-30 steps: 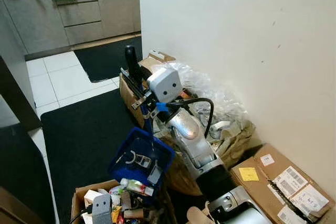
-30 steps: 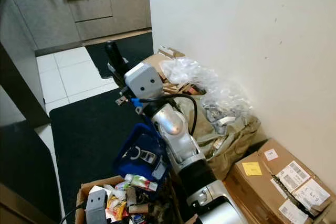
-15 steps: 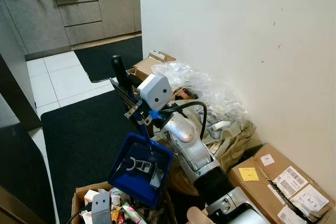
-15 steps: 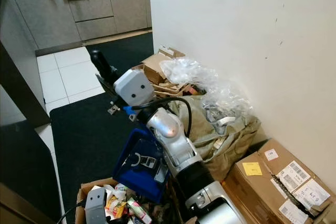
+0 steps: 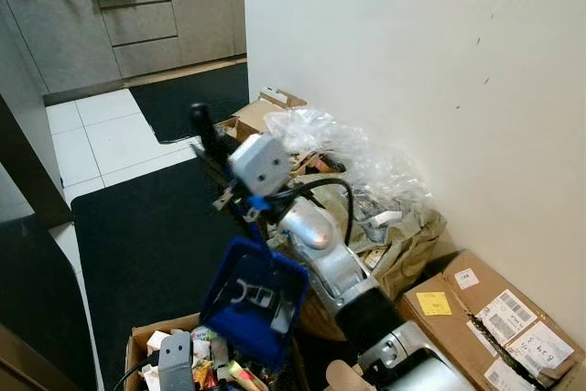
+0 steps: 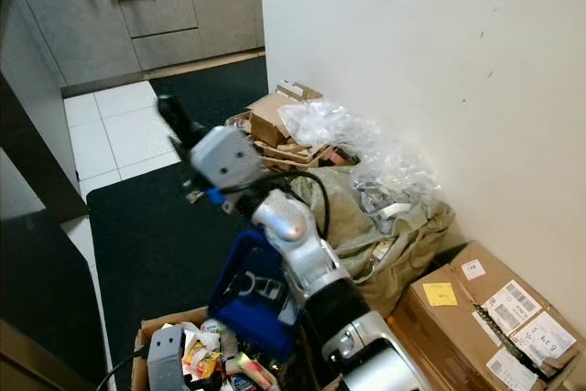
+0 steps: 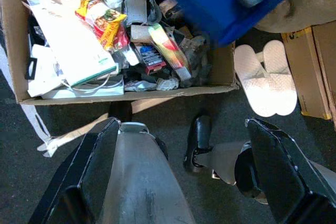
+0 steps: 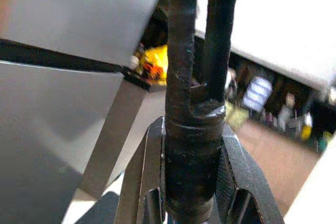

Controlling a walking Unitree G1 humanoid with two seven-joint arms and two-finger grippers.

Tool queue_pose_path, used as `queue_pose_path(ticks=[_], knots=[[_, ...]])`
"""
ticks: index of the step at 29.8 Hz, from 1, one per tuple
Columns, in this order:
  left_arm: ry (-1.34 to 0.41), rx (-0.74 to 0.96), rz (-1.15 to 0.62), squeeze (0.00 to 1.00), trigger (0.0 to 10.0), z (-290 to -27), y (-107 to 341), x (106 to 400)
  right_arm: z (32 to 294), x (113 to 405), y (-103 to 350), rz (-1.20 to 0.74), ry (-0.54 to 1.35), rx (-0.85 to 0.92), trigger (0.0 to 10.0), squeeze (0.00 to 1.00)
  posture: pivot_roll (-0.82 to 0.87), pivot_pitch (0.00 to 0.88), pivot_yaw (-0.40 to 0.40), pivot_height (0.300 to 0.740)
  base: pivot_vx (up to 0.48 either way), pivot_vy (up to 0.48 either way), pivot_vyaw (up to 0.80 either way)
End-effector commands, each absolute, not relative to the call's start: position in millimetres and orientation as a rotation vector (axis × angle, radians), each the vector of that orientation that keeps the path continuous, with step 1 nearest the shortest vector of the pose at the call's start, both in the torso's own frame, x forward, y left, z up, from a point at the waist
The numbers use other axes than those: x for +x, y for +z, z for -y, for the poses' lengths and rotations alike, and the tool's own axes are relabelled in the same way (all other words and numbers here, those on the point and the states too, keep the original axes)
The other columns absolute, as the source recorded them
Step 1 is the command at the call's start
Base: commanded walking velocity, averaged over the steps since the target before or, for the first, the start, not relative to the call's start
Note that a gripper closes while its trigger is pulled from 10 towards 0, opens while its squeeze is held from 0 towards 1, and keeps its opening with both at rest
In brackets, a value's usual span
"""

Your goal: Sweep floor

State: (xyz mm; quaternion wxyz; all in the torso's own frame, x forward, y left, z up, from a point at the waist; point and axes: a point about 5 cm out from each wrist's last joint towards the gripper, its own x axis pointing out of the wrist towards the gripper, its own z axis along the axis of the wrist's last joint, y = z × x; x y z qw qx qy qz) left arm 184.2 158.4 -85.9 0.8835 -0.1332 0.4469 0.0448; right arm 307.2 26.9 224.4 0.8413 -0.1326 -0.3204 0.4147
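Clamped by the right gripper [image 8: 191, 182], the dustpan handle [image 8: 191, 87] is raised, the blue dustpan [image 5: 258, 301] tilted over the cardboard box [image 7: 123, 92]. Emptying seems underway; further tipping is needed. Left gripper [image 7: 194, 182] hangs open.

The right arm [image 5: 325, 249] was built of rounded silver segments with a black sleeve band near the shoulder, a black cable looping beside it, and a pale grey boxy wrist housing [image 5: 257, 163] bearing two small dark dots and a blue patch beneath. The right gripper [image 8: 191, 156] had black, scuffed, glossy fingers. The left gripper [image 7: 184, 177] showed two broad black fingers [image 7: 273, 169] on a grey metal body, and a small grey housing [image 5: 177, 354] with two dark dots sat low.
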Motion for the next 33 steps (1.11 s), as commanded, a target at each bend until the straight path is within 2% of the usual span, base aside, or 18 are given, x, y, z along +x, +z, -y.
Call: queue_pose_path(ticks=[1, 7, 16, 33], knots=[[0.103, -0.268, -0.96, 0.0, 10.0, -159.7, -88.3, 180.0, -38.5, 296.0, 247.8, 0.844, 0.914, -0.347, 10.0, 0.0, 0.02, 0.0, -0.034, 0.74, 0.0, 0.0, 0.0], [0.105, -0.268, -0.962, 0.0, 10.0, -159.1, -87.6, 181.8, -41.2, 291.9, 247.1, 0.89, 0.935, -0.402, 10.0, 0.0, 0.03, 0.0, -0.041, 0.74, 0.0, 0.0, 0.0], [0.107, -0.27, -0.958, 0.0, 10.0, -158.7, -86.7, 183.8, -46.1, 288.1, 240.6, 0.869, 0.969, -0.377, 10.0, 0.0, 0.03, 0.0, -0.047, 0.74, 0.0, 0.0, 0.0], [0.107, -0.273, -0.966, 0.0, 10.0, -158.0, -86.4, 185.1, -54.5, 288.1, 228.2, 0.748, 0.966, -0.232, 10.0, 0.0, 0.04, 0.0, -0.046, 0.74, 0.0, 0.0, 0.0]])
